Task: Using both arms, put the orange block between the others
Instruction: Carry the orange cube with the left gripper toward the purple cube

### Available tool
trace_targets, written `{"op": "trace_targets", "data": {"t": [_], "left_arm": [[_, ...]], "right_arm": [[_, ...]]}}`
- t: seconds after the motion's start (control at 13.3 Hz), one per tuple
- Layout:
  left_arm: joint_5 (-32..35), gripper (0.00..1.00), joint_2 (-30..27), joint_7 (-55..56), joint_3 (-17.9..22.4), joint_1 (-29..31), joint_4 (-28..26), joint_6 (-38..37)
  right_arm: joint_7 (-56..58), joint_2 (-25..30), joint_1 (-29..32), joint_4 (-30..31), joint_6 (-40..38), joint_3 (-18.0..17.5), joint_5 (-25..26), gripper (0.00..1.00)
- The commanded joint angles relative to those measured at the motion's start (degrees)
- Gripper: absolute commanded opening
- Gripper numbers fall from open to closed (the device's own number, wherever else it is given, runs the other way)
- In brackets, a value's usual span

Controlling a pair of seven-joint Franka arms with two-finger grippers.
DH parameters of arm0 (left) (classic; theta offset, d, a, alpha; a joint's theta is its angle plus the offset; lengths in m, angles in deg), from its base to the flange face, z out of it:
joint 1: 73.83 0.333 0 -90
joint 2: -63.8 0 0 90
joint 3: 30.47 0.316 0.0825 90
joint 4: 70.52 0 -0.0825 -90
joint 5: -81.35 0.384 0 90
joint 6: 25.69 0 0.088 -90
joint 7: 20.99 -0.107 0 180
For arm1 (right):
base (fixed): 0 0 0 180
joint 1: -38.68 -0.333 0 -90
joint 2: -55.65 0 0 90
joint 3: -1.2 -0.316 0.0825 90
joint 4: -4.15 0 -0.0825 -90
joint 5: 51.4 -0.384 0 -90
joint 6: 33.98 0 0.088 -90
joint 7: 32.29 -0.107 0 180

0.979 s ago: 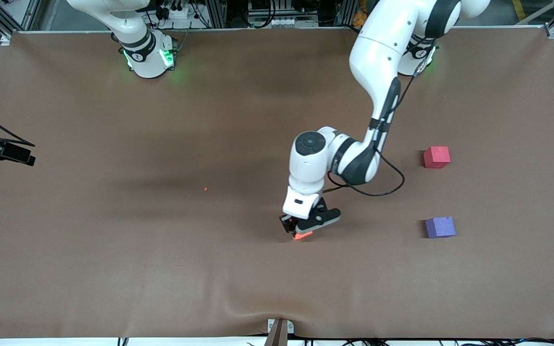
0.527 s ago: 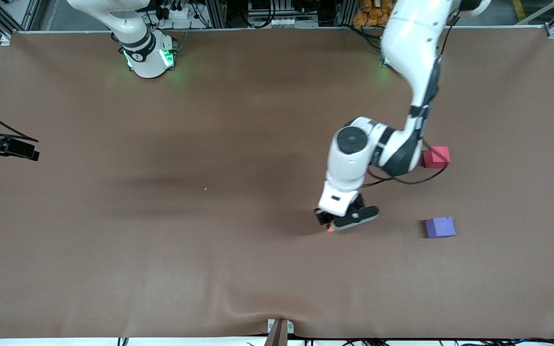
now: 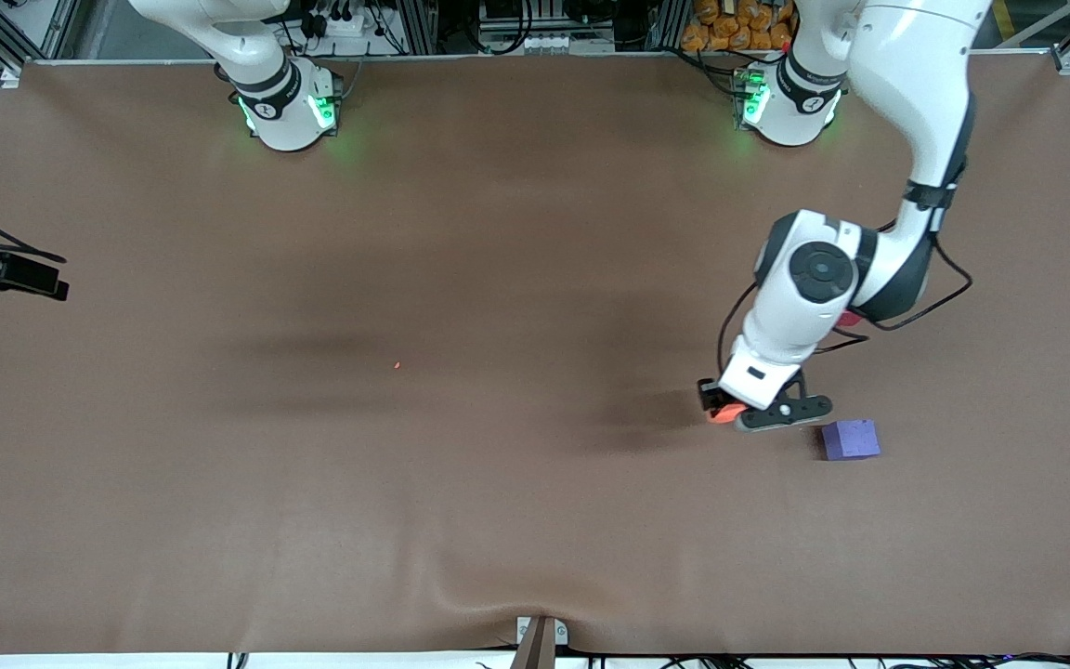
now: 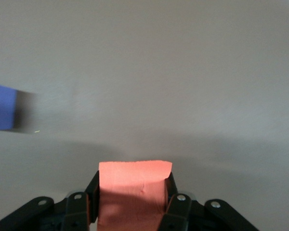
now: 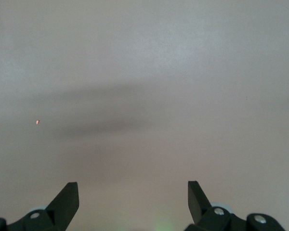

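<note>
i'm carrying the orange block (image 4: pixel 134 190), left gripper (image 3: pixel 730 409) jaws pinching it, over the tabletop (image 3: pixel 405 465) beside the purple cube (image 3: pixel 850 439). right gripper (image 5: pixel 133 197) waits, jaws spread. next i must centre it between purple and the mostly hidden red cube (image 3: pixel 851 319).

Three cubes: one orange block (image 3: pixel 719 414), one purple-blue cube (image 3: pixel 850 439), one red-pink cube (image 3: pixel 851 319); two arms (image 3: pixel 832 279).

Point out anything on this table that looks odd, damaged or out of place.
One thing: a tiny orange speck lies alone on the brown table, toward the right arm's end, perhaps a crumb. The orange block sits squarely in the left gripper; the purple-blue cube looks intact.
</note>
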Motion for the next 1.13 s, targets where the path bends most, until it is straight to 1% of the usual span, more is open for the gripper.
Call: {"op": "trace_targets", "data": {"t": [0.0,0.23,0.3,0.45,0.53,0.68,0.9,1.05], "left_arm": [[-0.2,0.00,-5.0,-8.0,-1.3,4.3,-6.0,-2.2],[-0.4,0.00,-6.7,-16.6,-3.4,10.7,-6.3,-7.2],[-1.4,0.00,-6.7,-21.0,-5.0,13.8,-6.2,-8.9],[-3.0,0.00,-6.4,-27.4,-7.2,19.3,-6.6,-9.7],[-3.0,0.00,-6.0,-27.9,-7.4,20.9,-7.2,-9.7],[-5.1,0.00,-5.2,-28.0,-7.4,22.7,-7.3,-9.7],[-5.2,0.00,-5.1,-28.0,-7.4,24.2,-9.3,-9.7],[-5.4,0.00,-4.7,-27.9,-7.5,25.1,-9.7,-9.7]], "right_arm": [[0.4,1.0,0.5,-0.2,-0.9,-0.3,-0.6,1.00],[0.4,1.0,0.3,-0.2,-0.4,-0.3,-0.3,1.00],[0.4,0.9,0.4,-0.2,-0.2,-0.3,-0.5,1.00],[0.4,0.6,0.3,-0.2,-0.2,-0.3,-0.3,1.00],[0.4,0.5,0.3,-0.1,0.2,-0.3,-0.4,1.00],[0.5,1.3,0.3,1.7,3.5,-0.3,-0.6,1.00],[0.9,3.1,-0.1,5.9,5.9,-0.5,-0.7,1.00],[0.9,3.7,-0.6,8.8,7.7,-1.9,-0.6,1.00]]}}
